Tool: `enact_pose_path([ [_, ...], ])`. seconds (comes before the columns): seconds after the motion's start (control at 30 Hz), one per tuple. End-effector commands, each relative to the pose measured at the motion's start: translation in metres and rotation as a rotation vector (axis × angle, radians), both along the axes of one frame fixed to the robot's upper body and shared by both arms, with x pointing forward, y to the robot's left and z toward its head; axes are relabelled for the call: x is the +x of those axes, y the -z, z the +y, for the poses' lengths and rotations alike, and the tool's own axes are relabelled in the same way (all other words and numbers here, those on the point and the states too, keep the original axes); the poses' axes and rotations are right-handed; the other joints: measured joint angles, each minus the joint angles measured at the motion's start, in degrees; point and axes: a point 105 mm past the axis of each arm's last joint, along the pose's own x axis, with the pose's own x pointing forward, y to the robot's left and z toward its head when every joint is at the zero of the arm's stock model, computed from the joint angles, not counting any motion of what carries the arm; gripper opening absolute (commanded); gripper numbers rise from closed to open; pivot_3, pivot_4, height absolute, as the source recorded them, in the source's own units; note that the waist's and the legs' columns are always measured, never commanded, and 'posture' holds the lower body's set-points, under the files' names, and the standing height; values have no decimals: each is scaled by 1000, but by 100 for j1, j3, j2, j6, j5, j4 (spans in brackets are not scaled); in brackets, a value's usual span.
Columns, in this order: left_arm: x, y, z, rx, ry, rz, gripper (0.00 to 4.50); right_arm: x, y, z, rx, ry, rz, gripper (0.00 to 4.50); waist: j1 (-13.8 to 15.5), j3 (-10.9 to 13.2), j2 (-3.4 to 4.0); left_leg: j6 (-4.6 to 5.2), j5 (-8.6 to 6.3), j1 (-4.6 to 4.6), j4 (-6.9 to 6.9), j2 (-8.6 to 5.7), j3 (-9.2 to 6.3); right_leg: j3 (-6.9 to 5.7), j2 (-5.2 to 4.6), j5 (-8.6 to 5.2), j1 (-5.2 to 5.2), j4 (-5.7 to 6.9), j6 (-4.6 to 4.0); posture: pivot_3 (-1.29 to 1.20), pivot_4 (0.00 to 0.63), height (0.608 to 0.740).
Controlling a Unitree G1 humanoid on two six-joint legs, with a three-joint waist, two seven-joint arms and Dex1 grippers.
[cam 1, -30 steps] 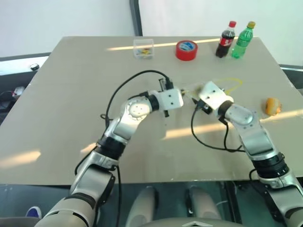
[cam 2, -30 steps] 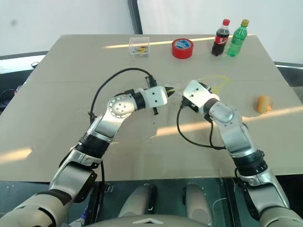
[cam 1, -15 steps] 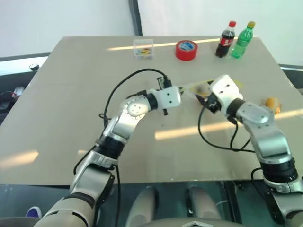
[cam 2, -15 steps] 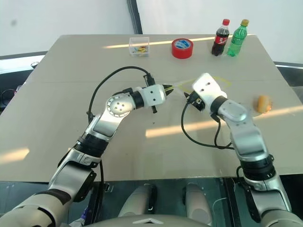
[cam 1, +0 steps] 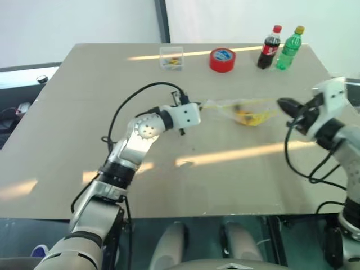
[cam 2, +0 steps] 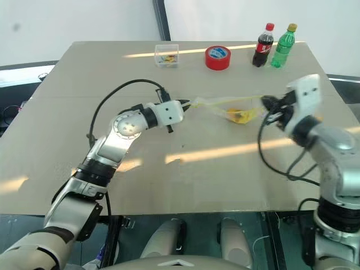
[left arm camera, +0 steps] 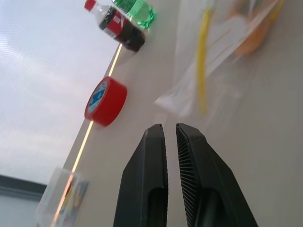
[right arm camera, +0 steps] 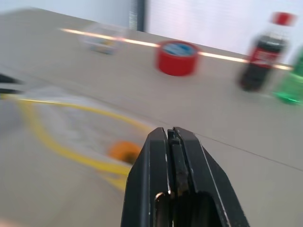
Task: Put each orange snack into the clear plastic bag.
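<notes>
I see a broad, matte beige table [cam 1: 84, 112] with bright streaks of reflected light across it, a pale wall and a dark vertical post [cam 1: 162, 21] behind its far edge. Above the middle of the table hangs the crinkly clear plastic bag with the yellow seal strip [cam 1: 242, 109], stretched between my two arms. My left gripper [cam 1: 198, 108] has its jaws nearly together, pinching the bag's left corner. My right gripper [cam 1: 281, 103] has its jaws pressed together at the bag's right end; whether they actually grip the film I cannot tell. One small rounded orange snack [cam 1: 244, 117] sits inside the bag, low in its sagging middle. The other snack I cannot make out from here. Along the far edge stand a red tape roll with a blue label [cam 1: 222, 59], a dark cola bottle with a red cap [cam 1: 268, 48], a green bottle with a yellow cap [cam 1: 288, 49] just beside it, and a small clear rigid box [cam 1: 171, 58].
</notes>
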Motion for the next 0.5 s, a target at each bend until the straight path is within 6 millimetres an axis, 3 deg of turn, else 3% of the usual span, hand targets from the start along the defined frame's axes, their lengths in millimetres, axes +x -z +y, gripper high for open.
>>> enact_pose_path([
  [0.03, -4, -14, -3, -49, 20, -49, 486, 0, -7, -31, -61, 105, -46, 665, 9, 0, 0, 0, 0, 0, 0, 0, 1, 0, 0, 0, 0, 0, 0, 0, 150, 740],
  [0.07, -5, -15, -4, -55, 24, -49, 486, -1, -8, -31, -76, 96, -53, 957, 10, 0, 0, 0, 0, 0, 0, 0, 4, 2, 0, 0, 0, 1, 0, 0, 150, 740],
  [0.17, -13, -17, -10, -125, 77, 13, 486, -5, -21, -6, -30, -15, -96, 2392, -29, 0, 0, 0, 0, 1, 0, 3, 9, 8, 1, 0, -1, 2, 0, 0, 150, 740],
  [0.2, -16, -19, -12, -141, 99, 28, 739, -5, -22, -1, -32, -26, -102, 2761, -53, 0, 0, 0, 0, 1, 0, 4, 9, 8, 1, 0, -1, 3, 0, 0, 150, 740],
  [0.27, -21, -18, -12, -123, 124, 33, 1280, -4, -20, 6, -43, -39, -104, 2781, -72, 0, 0, 0, 0, 1, 0, 9, 10, 10, 2, 0, -1, 4, 0, 0, 150, 740],
  [0.4, -41, -1, -4, -96, 181, 132, 3203, -11, -11, 22, -70, -84, -78, 2781, -67, -2, 5, 0, 0, 3, -1, 10, 9, 9, 3, 0, 0, 3, 0, 0, 150, 740],
  [0.5, -59, 10, 9, -183, 226, 351, 3203, -31, 12, 43, -202, -201, 0, 2781, -50, -2, 5, 0, 0, 0, -3, 20, 8, 9, 1, -1, -1, -3, 0, 0, 150, 740],
])
